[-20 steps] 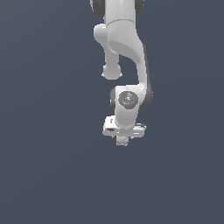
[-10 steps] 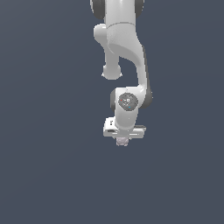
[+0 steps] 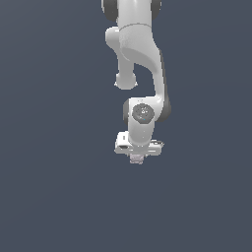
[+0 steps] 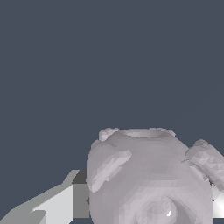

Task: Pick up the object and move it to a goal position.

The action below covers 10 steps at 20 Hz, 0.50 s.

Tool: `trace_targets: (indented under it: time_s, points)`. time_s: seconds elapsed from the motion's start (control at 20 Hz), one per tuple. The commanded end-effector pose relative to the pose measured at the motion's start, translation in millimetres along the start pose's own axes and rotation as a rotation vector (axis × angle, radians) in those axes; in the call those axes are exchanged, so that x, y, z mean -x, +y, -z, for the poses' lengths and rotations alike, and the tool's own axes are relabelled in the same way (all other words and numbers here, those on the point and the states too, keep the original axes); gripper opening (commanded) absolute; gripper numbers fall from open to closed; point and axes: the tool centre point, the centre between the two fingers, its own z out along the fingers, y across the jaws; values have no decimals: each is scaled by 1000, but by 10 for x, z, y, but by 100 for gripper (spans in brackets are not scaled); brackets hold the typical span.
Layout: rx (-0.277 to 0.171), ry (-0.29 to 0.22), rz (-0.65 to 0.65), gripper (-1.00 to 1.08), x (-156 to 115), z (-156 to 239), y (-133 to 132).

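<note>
Lately the arm has shifted a little toward the exterior view's left: a second ago the hand sat slightly further right in the frame, half a second ago it was still as far right, only slightly lower, and now the pincer (image 3: 137,156) hangs just below the centre of the frame, under the white wrist. The object (image 3: 136,158), a pale grey-lilac knobbly lump, peeps out directly beneath the hand, only its lower edge visible there. The wrist view shows it far better: the object (image 4: 151,179) fills the lower right of that frame, with rounded knobs at its corners and a circular mark low on its face, and a pale fingertip (image 4: 52,205) lies against its side at the lower left; another pale fragment shows at the right edge. The pincer looks closed around the lump, its jaws narrowed to the lump's width. No counter can be told apart from the flat dark background, so whether the lump is lifted cannot be told. By my reading the pick is done and the carry is under way; no goal marker shows in either view.
</note>
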Motion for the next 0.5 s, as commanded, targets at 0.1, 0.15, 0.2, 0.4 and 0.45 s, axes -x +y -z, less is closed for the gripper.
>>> trace_targets:
  time_s: [0.1, 0.15, 0.2, 0.4, 0.45]
  points:
    - [0, 1, -1, -100, -63, 174, 154]
    - [0, 1, -1, -100, -82, 230, 203]
    - [0, 1, -1, -100, -103, 292, 257]
    - [0, 1, -1, -100, -201, 560, 491]
    - [0, 1, -1, -100, -222, 615, 539]
